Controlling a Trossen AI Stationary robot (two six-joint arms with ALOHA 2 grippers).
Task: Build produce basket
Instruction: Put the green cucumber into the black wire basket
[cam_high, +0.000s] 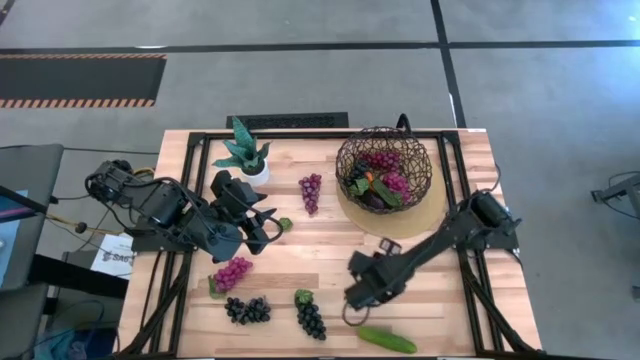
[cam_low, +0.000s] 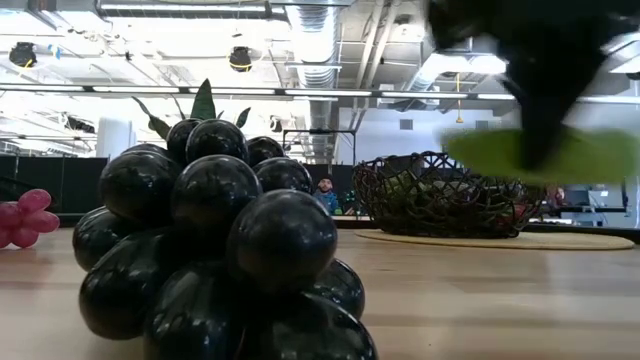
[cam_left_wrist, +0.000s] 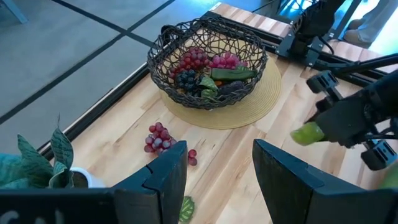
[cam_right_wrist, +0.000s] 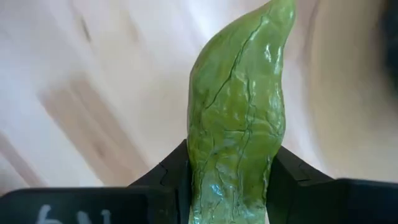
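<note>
In the low view the black grape bunch (cam_low: 225, 260) fills the foreground, cut off by the bottom edge and hiding much of the bench (cam_low: 480, 300) behind it. The right gripper (cam_low: 535, 150) and its pepper (cam_low: 545, 155) are a dark and green blur there. A magenta grape bunch (cam_low: 25, 218) is cut by the left edge. In the right wrist view the pepper's lower end runs off the picture and the bench behind it is smeared. The basket (cam_high: 384, 168) holds produce too small and tangled to sort fully from above.
</note>
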